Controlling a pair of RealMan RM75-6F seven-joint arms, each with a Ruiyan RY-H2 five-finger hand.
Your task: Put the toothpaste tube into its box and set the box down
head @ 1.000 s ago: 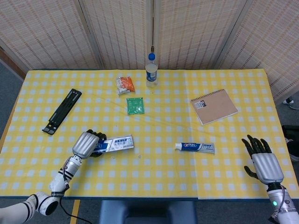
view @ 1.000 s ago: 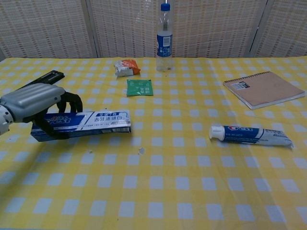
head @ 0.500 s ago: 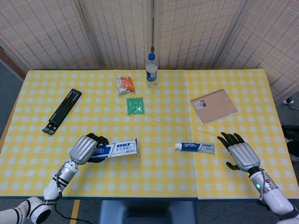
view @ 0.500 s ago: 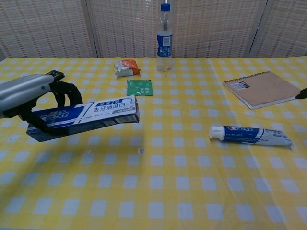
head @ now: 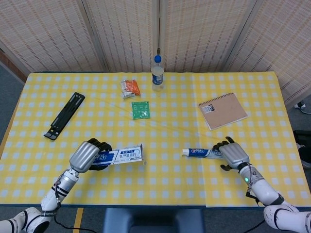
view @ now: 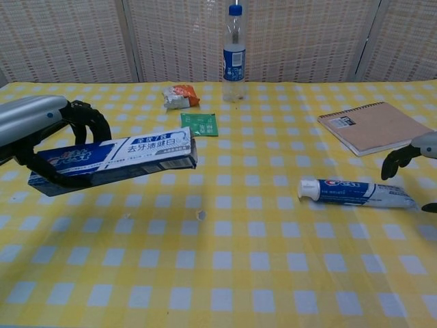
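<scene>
Yellow checked table (head: pixel 160 179) under you: your left hand (head: pixel 86 156) holds the box (view: pixel 113 159) lifted off it, open end toward the middle. The tube (view: pixel 356 193) lies flat, your right hand (head: pixel 232 153) above its tail, fingers curled and apart, holding nothing. You're at the pickup: close on the tail next.

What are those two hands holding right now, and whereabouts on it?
The left hand grips the toothpaste box by its left end, lifted off the table. The right hand holds nothing; it is at the toothpaste tube's tail end.
</scene>
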